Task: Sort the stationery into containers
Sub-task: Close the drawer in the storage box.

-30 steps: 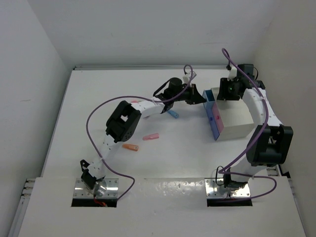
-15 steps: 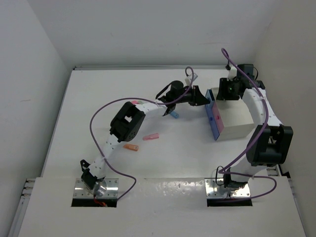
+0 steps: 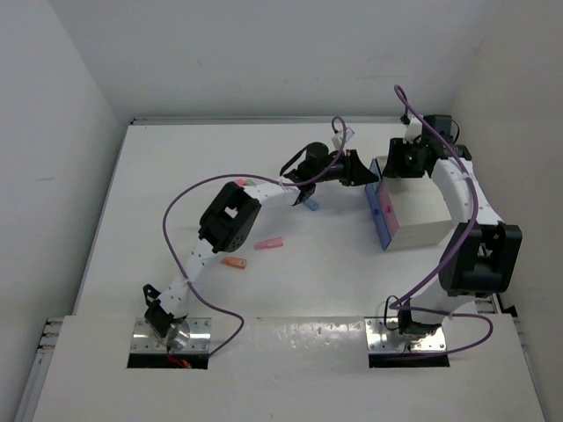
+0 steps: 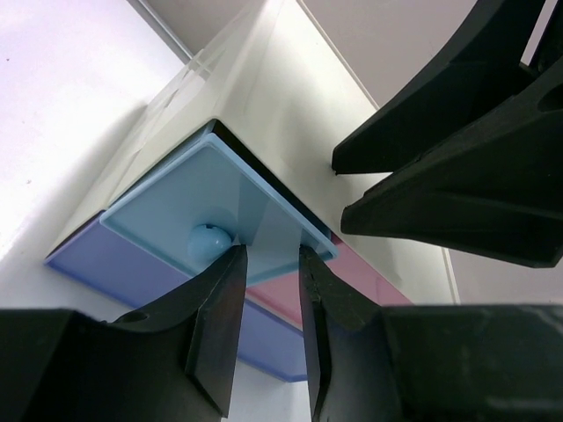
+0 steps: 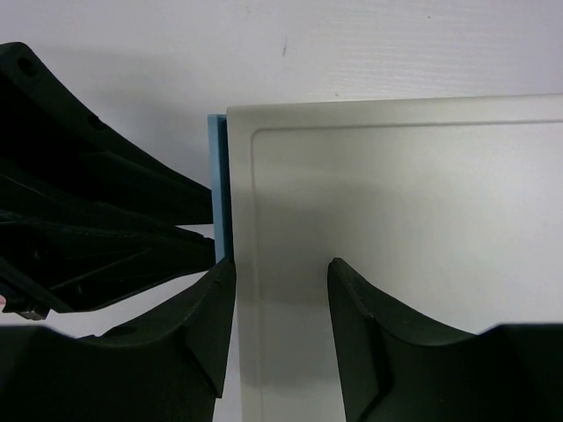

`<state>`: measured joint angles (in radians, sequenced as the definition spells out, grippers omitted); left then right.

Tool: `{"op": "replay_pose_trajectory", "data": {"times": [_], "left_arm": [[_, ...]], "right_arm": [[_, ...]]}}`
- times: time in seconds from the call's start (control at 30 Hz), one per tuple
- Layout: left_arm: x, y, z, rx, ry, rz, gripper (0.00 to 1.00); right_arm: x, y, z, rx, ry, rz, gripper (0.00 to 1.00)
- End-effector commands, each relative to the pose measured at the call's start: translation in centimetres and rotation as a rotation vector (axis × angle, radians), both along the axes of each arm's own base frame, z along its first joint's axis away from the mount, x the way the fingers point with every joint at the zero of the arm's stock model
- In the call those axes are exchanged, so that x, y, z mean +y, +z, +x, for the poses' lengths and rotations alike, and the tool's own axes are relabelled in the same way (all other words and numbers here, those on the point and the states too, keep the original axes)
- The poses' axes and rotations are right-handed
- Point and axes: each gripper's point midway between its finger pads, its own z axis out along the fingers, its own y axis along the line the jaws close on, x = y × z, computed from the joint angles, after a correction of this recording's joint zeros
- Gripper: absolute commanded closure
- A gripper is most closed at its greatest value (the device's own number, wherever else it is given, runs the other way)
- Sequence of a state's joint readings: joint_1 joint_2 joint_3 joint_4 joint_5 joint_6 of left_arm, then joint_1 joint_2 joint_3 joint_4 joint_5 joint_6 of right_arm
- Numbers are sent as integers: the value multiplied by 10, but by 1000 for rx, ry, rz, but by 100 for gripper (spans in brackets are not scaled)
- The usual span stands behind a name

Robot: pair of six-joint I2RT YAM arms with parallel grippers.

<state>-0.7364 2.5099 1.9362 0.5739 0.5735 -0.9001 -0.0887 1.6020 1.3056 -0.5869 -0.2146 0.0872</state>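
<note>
So far, most of the sorting is not yet done, as I judge it. Nearest to the arm bases, an orange piece (image 3: 233,262) lies loose on the worktop (image 3: 123,202), and just beyond it lies a pink piece (image 3: 269,243). Farther on, a blue piece (image 3: 308,204) lies beside the left arm (image 3: 264,191), and a small pink bit (image 3: 239,182) shows at the far edge of that arm. All four are well apart from the white cabinet (image 3: 422,215) at the right.

At the left face of the cabinet you see a darker blue drawer (image 3: 380,220) and a pink drawer (image 3: 391,211). The left wrist view also shows a light blue drawer (image 4: 176,207) with a round knob (image 4: 209,239). What lies inside the drawers I cannot tell.

Your left fingers (image 4: 230,286) are a little apart and grasp nothing; the knob sits just to one side of them, not between them. Your right fingers (image 5: 211,316) are spread over the cabinet top and also hold nothing; whether they touch it I cannot tell. No brand, label or writing can be read anywhere.
</note>
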Motion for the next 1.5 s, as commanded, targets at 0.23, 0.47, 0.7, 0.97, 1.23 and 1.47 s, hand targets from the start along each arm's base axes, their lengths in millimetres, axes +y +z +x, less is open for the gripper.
{"op": "replay_pose_trajectory", "data": {"times": [0.23,0.47,0.7,0.97,1.23,1.47], "left_arm": [[-15,5,-2,-37,-3,-28,64],[-16,6,3,-40,12,-30,64],[-17,7,2,-42,8,-39,61],[-19,4,6,-29,12,-52,60],[14,3,18,-25,99,-37,59],[55,30,22,-83,131,-17,60]], "right_arm": [[17,-56,-49,270,17,67,55],[19,-57,-50,275,23,78,56],[20,-57,-52,281,23,81,57],[20,-53,-54,288,21,82,57],[22,-49,-51,276,10,97,57],[10,-36,-46,225,-15,51,57]]}}
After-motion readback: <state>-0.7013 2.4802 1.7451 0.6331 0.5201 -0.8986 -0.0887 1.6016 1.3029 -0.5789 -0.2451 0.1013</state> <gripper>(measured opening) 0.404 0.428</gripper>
